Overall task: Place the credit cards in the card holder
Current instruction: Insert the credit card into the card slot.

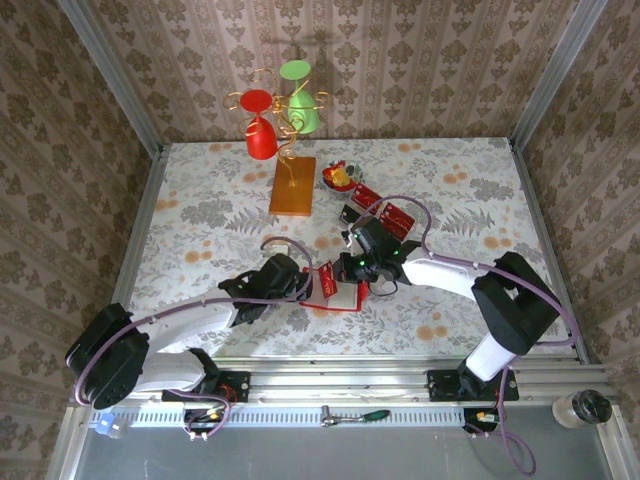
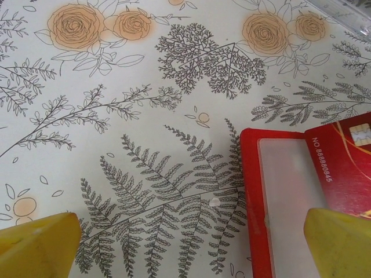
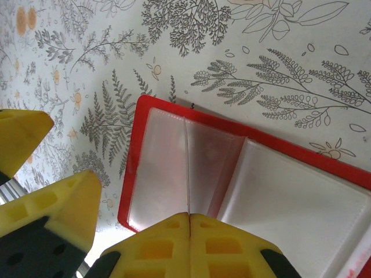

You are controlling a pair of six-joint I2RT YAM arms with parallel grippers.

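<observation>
The card holder (image 3: pixel 232 174) lay unfolded on the bench (image 2: pixel 145 87) between my arms, pale pockets up. One credit card, seen edge-on, ran straight ahead of my right tool (image 3: pixel 190 231), which was clenched shut with the card between its tips. My left tool (image 2: pixel 188 246) stood released, wide, straddling the holder's edge. That card (image 2: pixel 342 168), reading "NO 88880845", overlapped the holder. Other credit cards (image 1: pixel 395 217) lay beyond, nearer my right arm.

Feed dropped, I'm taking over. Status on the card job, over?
Left gripper open, straddling card holder edge. Right gripper shut above it. One credit card is in its grip above the pale inside; not tucked in yet. Spare cards farther back.
</observation>
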